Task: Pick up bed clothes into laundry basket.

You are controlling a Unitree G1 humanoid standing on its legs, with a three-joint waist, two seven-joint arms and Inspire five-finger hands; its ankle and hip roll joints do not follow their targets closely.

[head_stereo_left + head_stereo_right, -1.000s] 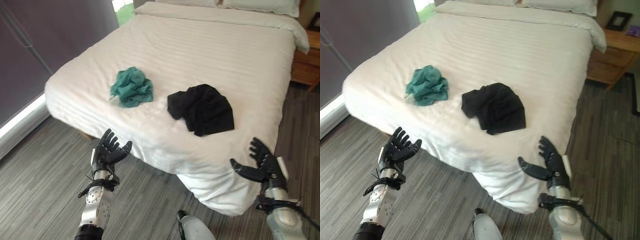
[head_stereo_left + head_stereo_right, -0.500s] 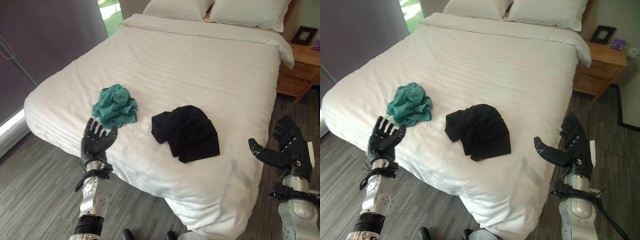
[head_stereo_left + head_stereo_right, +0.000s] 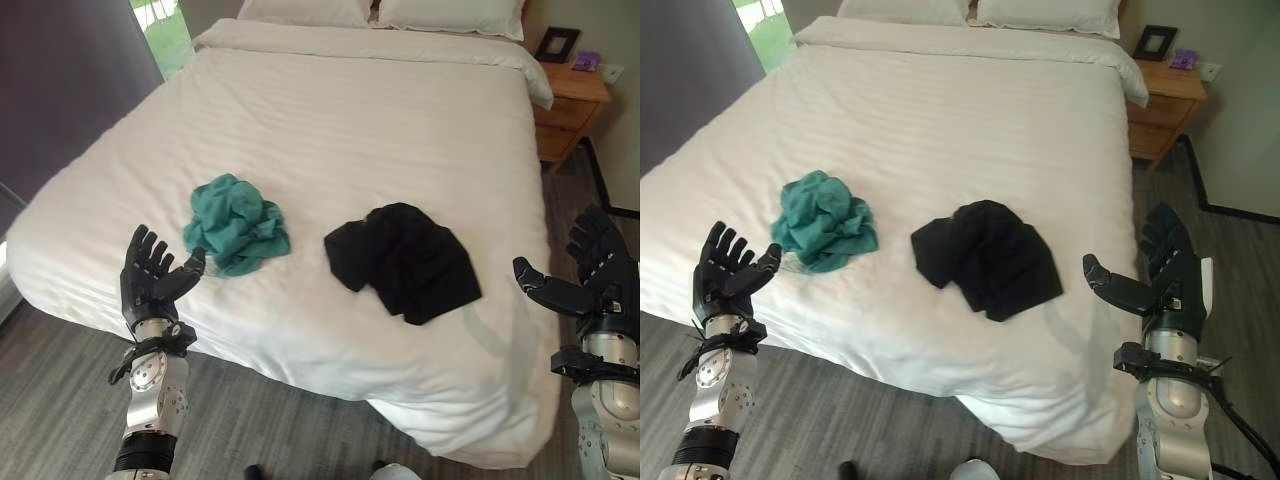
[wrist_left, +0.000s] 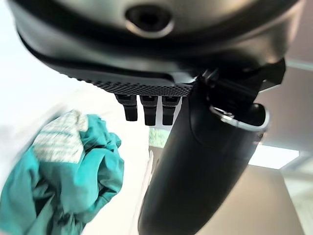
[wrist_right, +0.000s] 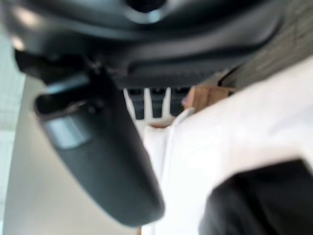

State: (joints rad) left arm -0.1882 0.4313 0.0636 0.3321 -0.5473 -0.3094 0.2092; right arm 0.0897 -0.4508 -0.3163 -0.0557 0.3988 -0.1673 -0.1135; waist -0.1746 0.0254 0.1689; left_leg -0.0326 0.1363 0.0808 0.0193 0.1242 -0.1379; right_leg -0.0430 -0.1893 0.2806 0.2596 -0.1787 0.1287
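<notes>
Your left hand [image 3: 152, 283] is raised at the near left edge of the white bed [image 3: 400, 110], fingers straight and spread, thumb out toward the right, holding nothing and touching nothing. The thumb tip sits just beside the near left edge of the teal garment [image 3: 236, 223] without reaching it. In the left wrist view the same crumpled teal cloth [image 4: 63, 181] shows past the fingers [image 4: 148, 108], with a paler patch on it whose nature you cannot make out.

Your right hand [image 3: 1160, 275] stands upright off the bed's near right side, palm turned left toward the mattress, fingers extended and thumb jutting out toward the bed, empty. In the right wrist view a dark mass [image 5: 259, 200], blurred, lies on the white sheet past the fingers [image 5: 157, 103].

The 2 garments lie on the near half of the bed: the teal one bunched on the left, the black garment [image 3: 405, 260] spread flatter to its right, the two apart with bare sheet between them. Far off, 2 pillows [image 3: 450, 12] are cut off by the top edge. A wooden nightstand [image 3: 565, 100] stands at the far right, carrying a small dark frame [image 3: 556, 43].
</notes>
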